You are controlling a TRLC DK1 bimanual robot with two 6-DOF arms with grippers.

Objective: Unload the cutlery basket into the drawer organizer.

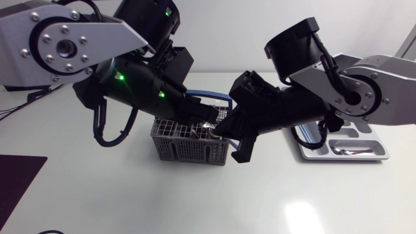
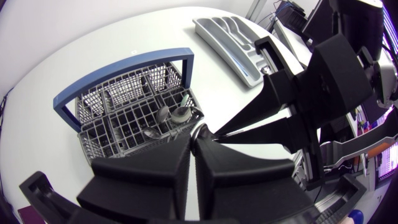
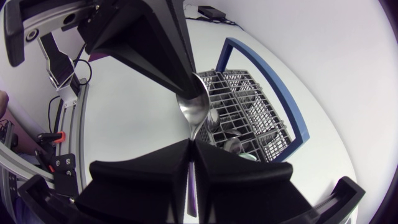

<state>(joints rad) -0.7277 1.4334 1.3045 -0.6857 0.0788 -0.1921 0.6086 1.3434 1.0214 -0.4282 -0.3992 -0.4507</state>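
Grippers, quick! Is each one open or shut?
Left gripper: shut on the spoon.
Right gripper: shut on the same spoon.

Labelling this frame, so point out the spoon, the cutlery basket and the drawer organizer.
spoon (image 3: 194,111), right wrist view, bowl.
cutlery basket (image 1: 188,151), head view, front wall.
drawer organizer (image 2: 231,60), left wrist view, side wall.

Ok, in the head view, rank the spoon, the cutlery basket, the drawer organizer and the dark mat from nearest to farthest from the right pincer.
From the right pincer:
1. The spoon: gripped in it, above the basket.
2. The cutlery basket: just beneath it.
3. The drawer organizer: off to the table's right side.
4. The dark mat: at the far left edge.
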